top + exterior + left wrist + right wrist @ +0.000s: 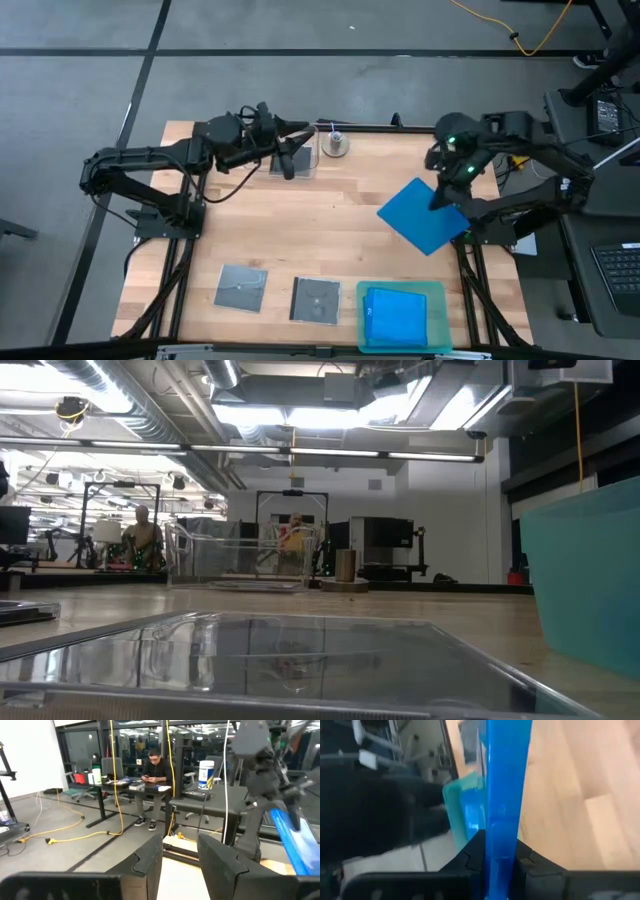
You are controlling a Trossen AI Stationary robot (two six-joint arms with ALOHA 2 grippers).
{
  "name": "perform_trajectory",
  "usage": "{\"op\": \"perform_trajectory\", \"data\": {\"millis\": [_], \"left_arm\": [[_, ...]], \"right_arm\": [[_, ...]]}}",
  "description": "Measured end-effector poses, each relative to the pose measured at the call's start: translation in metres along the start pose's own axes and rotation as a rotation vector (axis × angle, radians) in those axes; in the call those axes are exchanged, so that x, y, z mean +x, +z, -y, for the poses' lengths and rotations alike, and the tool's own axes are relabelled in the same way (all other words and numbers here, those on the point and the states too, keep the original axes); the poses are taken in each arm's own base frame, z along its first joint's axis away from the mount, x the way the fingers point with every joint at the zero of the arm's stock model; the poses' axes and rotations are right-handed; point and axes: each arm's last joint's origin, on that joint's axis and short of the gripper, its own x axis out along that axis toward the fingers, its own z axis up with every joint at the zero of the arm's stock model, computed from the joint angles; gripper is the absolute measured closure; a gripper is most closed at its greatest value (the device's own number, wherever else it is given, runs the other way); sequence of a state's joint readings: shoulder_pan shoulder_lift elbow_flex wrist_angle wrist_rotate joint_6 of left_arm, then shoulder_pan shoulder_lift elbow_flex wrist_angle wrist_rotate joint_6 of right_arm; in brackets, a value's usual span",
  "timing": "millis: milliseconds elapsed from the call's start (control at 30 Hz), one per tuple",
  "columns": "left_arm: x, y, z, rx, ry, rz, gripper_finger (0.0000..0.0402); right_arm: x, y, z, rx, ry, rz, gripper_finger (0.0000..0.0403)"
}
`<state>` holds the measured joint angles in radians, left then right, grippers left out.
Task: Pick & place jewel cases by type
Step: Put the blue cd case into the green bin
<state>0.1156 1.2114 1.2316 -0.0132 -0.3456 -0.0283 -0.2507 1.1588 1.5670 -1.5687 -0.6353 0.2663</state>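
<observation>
My right gripper point(443, 190) is shut on a bright blue jewel case point(422, 217) over the right part of the table. In the right wrist view the case point(504, 780) shows edge-on between the fingers. More blue cases point(395, 312) lie flat in the teal tray point(437, 292) at the near edge. Two grey-black cases point(240, 288) point(315, 300) lie flat on the table left of the tray. My left gripper point(290, 155) point(180, 862) is open and empty, above the clear tub point(303, 160) at the far edge. My right gripper pinches the blue case between its two fingers at its far right edge point(501, 852). The fingers point(527, 862) come from above. The case is lifted clear of the table and reaches out from the fingers toward the table's near left.
A small metal cylinder point(336, 146) stands beside the tub at the far edge. In the low view the tub point(240, 560) stands far off, one grey-black case point(300, 660) fills the foreground and the tray wall point(590, 580) rises on the right. Bare wood lies mid-table.
</observation>
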Motion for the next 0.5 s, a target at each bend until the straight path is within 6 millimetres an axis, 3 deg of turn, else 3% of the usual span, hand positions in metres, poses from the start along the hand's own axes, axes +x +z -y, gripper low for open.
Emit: {"op": "perform_trajectory", "data": {"millis": [500], "left_arm": [[0.000, -0.007, 0.000, 0.058, -0.017, -0.070, 0.0286]], "right_arm": [[0.104, 0.012, -0.012, -0.070, 0.065, -0.472, 0.0361]]}}
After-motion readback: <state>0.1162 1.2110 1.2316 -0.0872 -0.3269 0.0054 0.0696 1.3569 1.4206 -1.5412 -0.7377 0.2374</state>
